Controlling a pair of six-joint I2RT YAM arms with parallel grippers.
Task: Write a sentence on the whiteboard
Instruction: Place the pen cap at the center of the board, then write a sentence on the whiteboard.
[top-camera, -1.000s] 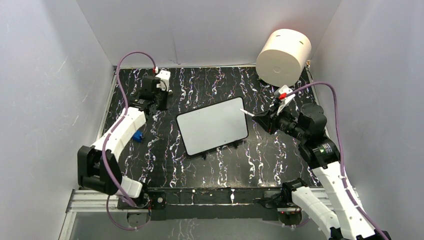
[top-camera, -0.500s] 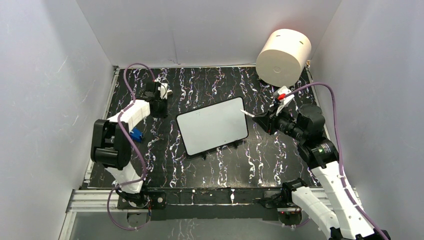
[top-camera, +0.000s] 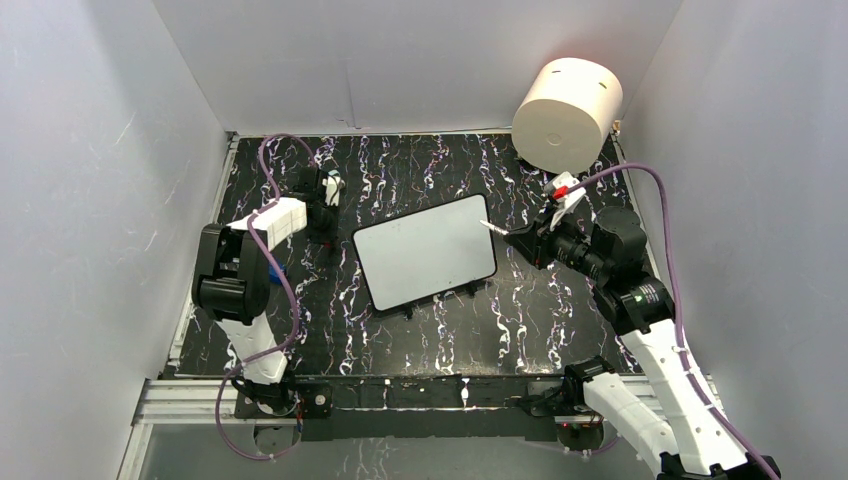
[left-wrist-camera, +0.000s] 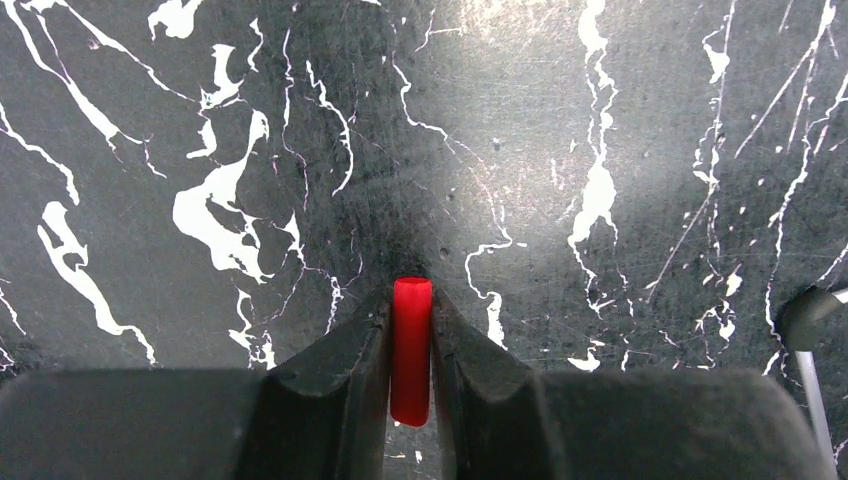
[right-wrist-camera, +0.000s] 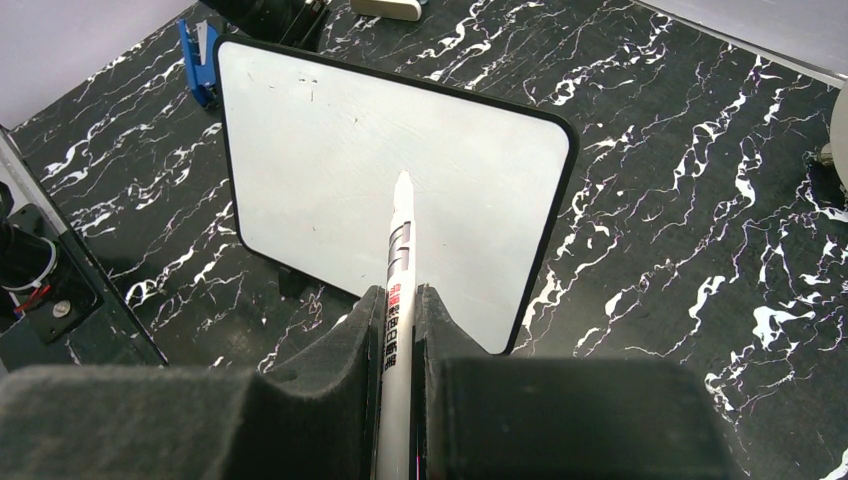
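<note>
The whiteboard (top-camera: 425, 250) lies tilted in the middle of the black marbled table, white with a thin black rim. It also shows in the right wrist view (right-wrist-camera: 330, 150). Its face is blank, and no red sentence shows on it. My right gripper (top-camera: 522, 238) is shut on a white marker (right-wrist-camera: 398, 250). The bare tip of the marker (top-camera: 486, 223) hangs over the board's right edge. My left gripper (top-camera: 322, 222) points down at the table to the left of the board. It is opening around a short red marker cap (left-wrist-camera: 411, 350).
A cream cylinder (top-camera: 567, 115) lies at the back right corner. A small blue object (right-wrist-camera: 200, 55) sits left of the board, partly hidden under my left arm in the top view. Grey walls close in three sides of the table.
My left arm has folded up, its elbow drawn in and raised, and its gripper has moved a little nearer and down, towards the table. The right arm and marker have not moved.
</note>
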